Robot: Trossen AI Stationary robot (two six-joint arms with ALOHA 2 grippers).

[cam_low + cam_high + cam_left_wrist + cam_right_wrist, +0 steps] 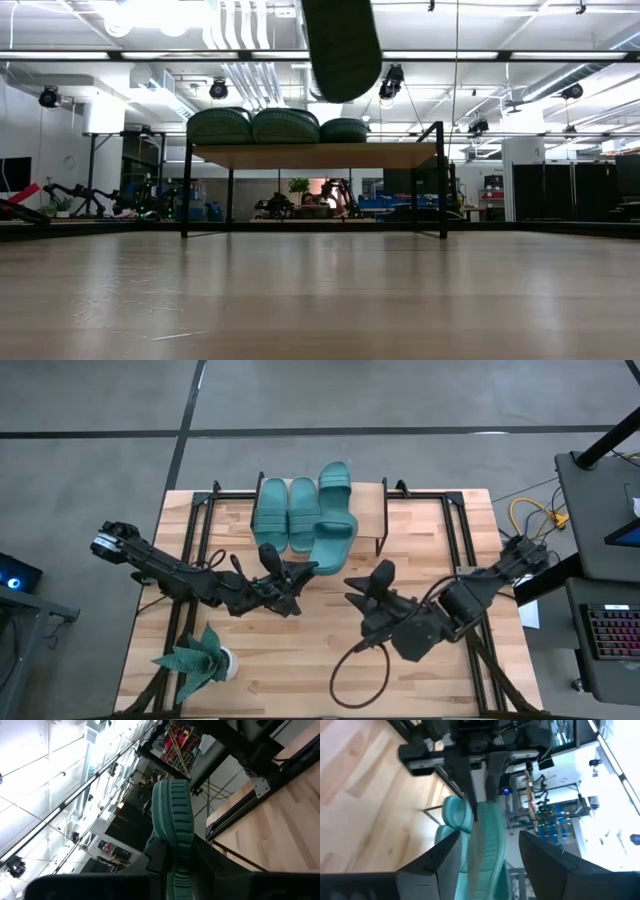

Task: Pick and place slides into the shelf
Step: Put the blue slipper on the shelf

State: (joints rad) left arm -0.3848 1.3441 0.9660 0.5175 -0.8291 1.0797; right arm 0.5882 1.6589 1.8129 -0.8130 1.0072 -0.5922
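While three slides (290, 512) already lie side by side on the shelf (372, 510), the fourth slide (337, 535) hangs sole down near its right end, pinched by the left gripper (312, 567). The right gripper (360, 590), jaws spread, is close beside the sandal. It looks light, soft and bendable; the thick sole edge seems the safest hold.
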